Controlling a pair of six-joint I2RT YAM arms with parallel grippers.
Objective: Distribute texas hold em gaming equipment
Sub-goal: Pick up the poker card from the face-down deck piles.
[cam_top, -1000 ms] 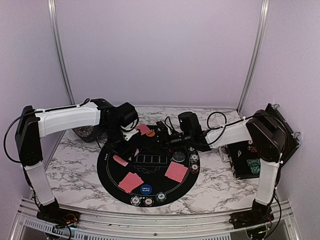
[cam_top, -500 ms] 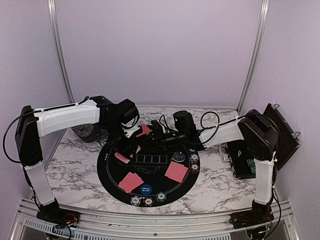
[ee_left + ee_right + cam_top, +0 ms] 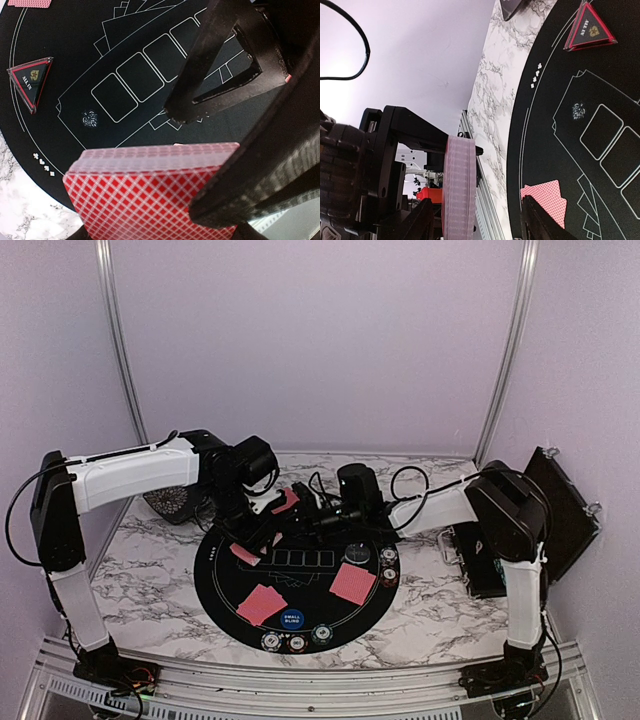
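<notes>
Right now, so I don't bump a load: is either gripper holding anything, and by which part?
The left gripper holds the deck of red-backed cards, clamped near one end. The right gripper is open and empty.

Left fingers [image 3: 270,160] clamped on card deck [image 3: 145,195]; right fingers [image 3: 540,225] spread; arms converging.

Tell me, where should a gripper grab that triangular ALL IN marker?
Probably from straight above, pinching one straight edge against the opposite corner. The ALL IN marker lies flat on the black mat, so only its thin sides offer a hold.
</notes>
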